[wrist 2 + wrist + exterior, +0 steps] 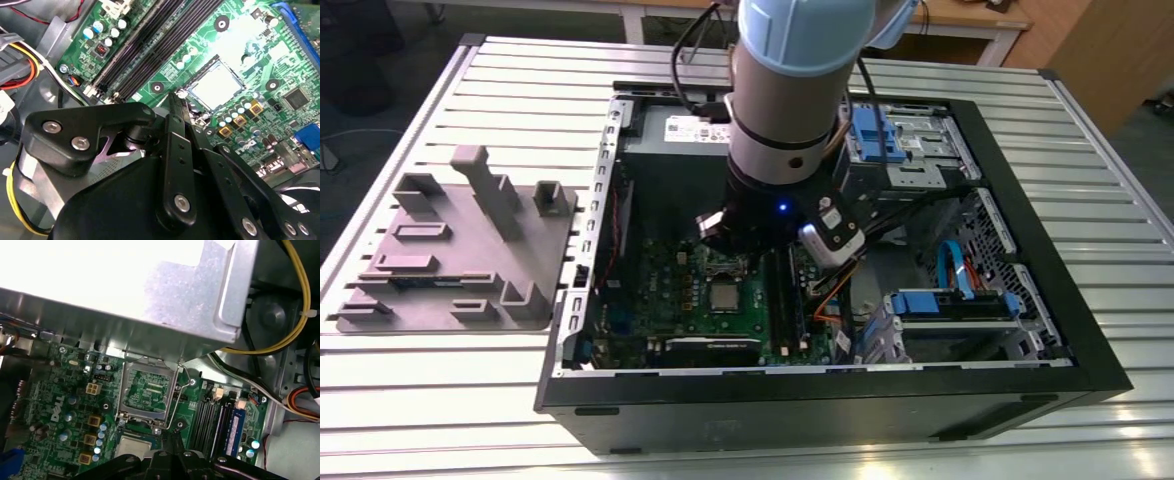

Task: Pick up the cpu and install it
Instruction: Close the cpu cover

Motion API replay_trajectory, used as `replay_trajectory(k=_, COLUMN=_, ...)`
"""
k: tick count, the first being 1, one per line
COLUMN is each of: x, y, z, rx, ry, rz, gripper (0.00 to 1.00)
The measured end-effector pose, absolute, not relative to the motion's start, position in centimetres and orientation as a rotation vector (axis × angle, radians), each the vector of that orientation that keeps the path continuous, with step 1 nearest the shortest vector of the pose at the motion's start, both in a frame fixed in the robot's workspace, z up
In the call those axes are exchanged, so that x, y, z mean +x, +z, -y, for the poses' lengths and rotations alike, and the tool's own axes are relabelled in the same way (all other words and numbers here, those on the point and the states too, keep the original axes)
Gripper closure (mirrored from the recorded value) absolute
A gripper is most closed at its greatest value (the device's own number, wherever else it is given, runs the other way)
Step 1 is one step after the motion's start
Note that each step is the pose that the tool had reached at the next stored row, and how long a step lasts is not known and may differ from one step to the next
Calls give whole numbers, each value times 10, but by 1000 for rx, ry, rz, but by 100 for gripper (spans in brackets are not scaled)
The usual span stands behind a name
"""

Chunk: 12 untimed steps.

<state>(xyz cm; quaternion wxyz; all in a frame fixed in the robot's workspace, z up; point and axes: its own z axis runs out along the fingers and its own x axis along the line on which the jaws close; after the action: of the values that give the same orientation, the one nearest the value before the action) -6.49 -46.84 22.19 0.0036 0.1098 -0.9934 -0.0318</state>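
The cpu [132,446], a pale silver square, lies flat in the socket of the green board [60,405], just beside the socket's raised metal frame [145,395]. The end effector [176,99] hangs close over the socket's corner, its fingers drawn together and holding nothing.

Open computer case [854,400], grey tray [550,250]

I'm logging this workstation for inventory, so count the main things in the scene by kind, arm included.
cpu: 1
green board: 1
black computer case: 1
grey tray: 1
robot arm: 1
Total: 5
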Motion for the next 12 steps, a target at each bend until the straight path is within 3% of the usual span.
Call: replay_trajectory(k=12, x=-55, y=220, z=466, rx=363, ry=-135, rz=3113, gripper=90)
